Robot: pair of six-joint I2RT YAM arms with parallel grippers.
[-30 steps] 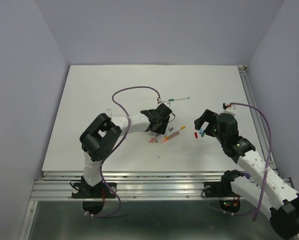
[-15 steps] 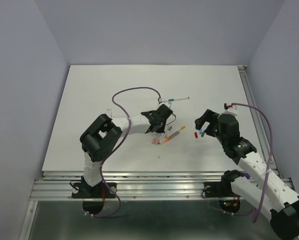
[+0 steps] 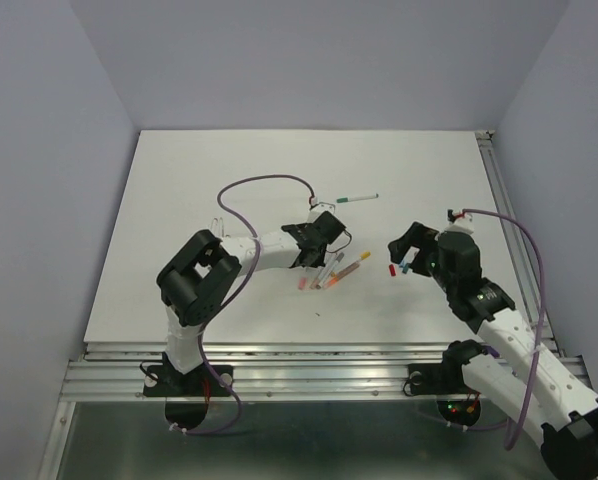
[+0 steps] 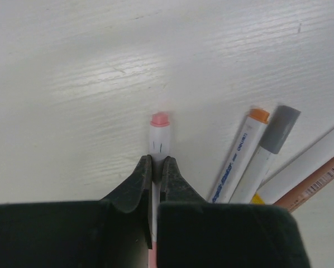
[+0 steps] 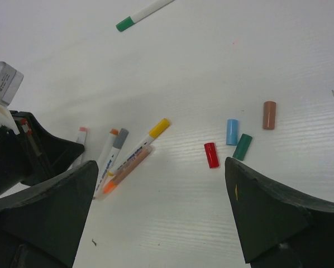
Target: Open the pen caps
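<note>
Four loose pen caps lie on the table just under the right arm's claw: a red cap (image 5: 211, 155), a blue cap (image 5: 232, 132), a green cap (image 5: 243, 146) touching or nearly touching the blue one, and a brown cap (image 5: 269, 115) a little apart from them. Other caps sit on pens in a small fan to their left: a grey cap (image 4: 281, 125) and a yellow cap (image 5: 160, 127).

The orange-tipped pen (image 4: 242, 162) lies against the grey-capped one. Just beside them is the pink-tipped pen (image 4: 160, 131). Its pink end is blurred, so it may be a cap or a bare nib. The left gripper (image 4: 156, 166) is pinched tight on this pen's whitish barrel, low over the surface. The right gripper (image 3: 404, 250) hangs over the loose caps with its fingers spread wide and nothing between them.

A green-tipped pen (image 3: 356, 198) lies alone, well apart, towards the far side.

The table (image 3: 209, 170) is matt white with faint streaks. Aluminium rails (image 3: 309, 355) run along its near edge and its right side. Plain pale lilac-grey walls (image 3: 309, 60) enclose it on three sides. A purple cable (image 3: 269, 179) loops above the left arm.
</note>
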